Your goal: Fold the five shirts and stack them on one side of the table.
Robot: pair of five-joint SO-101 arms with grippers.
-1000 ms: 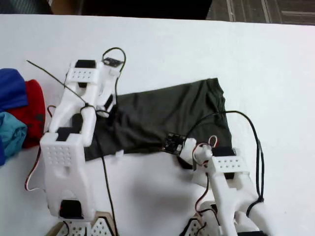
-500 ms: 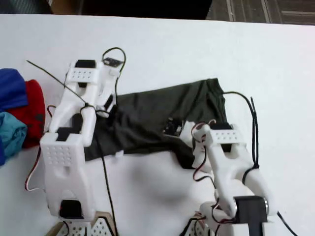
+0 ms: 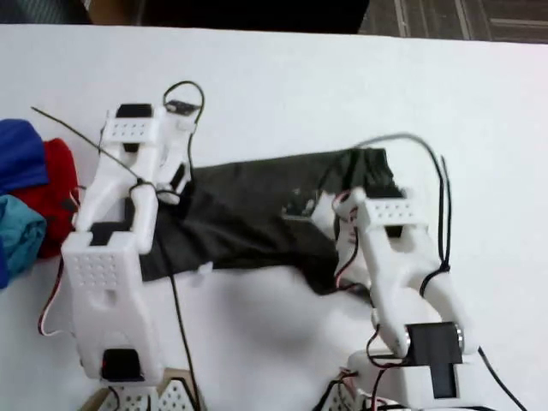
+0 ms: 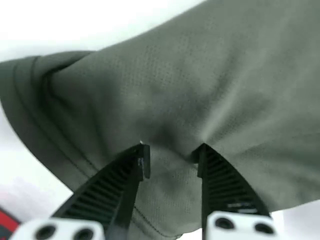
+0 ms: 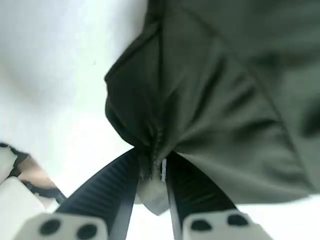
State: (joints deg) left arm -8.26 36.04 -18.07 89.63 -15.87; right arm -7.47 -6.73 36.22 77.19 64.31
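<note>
Starting with what is hidden: in the high view each arm covers its own fingers, and both arms lie across parts of the dark green shirt (image 3: 248, 214), so you cannot trace its full outline there.

- Dark green shirt: crumpled, lying crosswise on the white tabletop (image 3: 282, 77), under both arms.
- Left gripper (image 4: 172, 160): at the shirt's left end. Fingers (image 4: 127, 175) parted by a clear gap, with both tips pressed into the cloth. The cloth puckers at each tip, and nothing is clamped between them.
- Right gripper (image 5: 152, 167): over the shirt's right half. Fingers clenched on a bunched fold of the shirt, with creases running out from the pinch.
- Blue shirt (image 3: 21, 154), red shirt (image 3: 56, 193), teal shirt (image 3: 21, 231): heaped together well to the left of the dark green shirt and cut off at the frame edge. You cannot tell whether they are folded.
</note>
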